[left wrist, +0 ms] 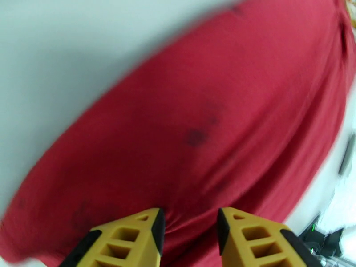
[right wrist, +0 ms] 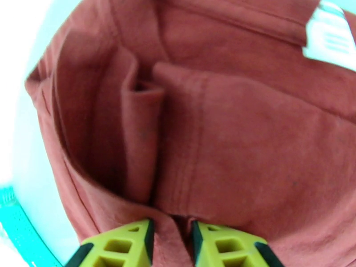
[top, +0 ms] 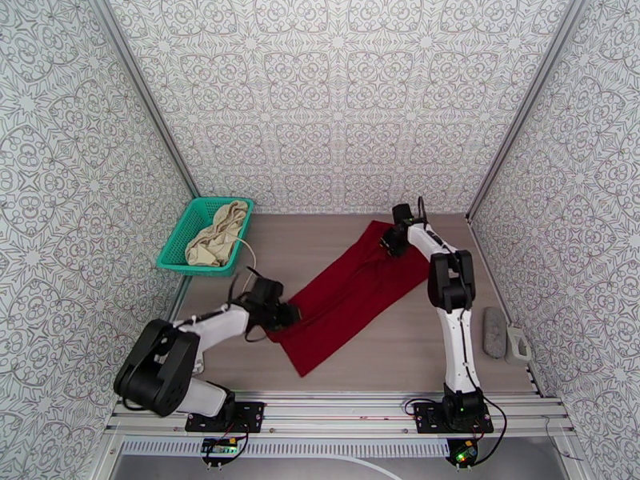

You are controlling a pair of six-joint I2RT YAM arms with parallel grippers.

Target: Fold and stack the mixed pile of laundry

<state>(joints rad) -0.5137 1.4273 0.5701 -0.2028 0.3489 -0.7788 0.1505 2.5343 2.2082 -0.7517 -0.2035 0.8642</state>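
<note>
Grey-brown tabletop (top: 416, 346), enclosed by white ornament-patterned wall panels (top: 336, 98). A dark red short-sleeved cloth shirt (top: 352, 294) stretches diagonally across centre frame. The left gripper (top: 290, 314) pinches its lower-left edge and the right gripper (top: 392, 243) its upper-right end. A cream-beige cloth garment (top: 216, 234) fills the teal plastic mesh basket (top: 180, 242) at left.

The right tool (right wrist: 171, 230) sits at the bottom edge, its two yellow-green fingers (right wrist: 120, 245) tipped with black pads and drawn close together. A bunched fold of the dark red shirt (right wrist: 249, 143) is pinched between them. From that grip the cloth spreads upward across most of the frame. A deep vertical crease runs left of centre, and a loose flap stands beside it. A stitched seam runs up just right of the crease. A white label (right wrist: 331, 34) lies on the fabric at the upper right corner. The pale, washed-out counter (right wrist: 18, 107) shows along the left side. A strip of teal mesh (right wrist: 15, 228) crosses the lower left corner.
</note>
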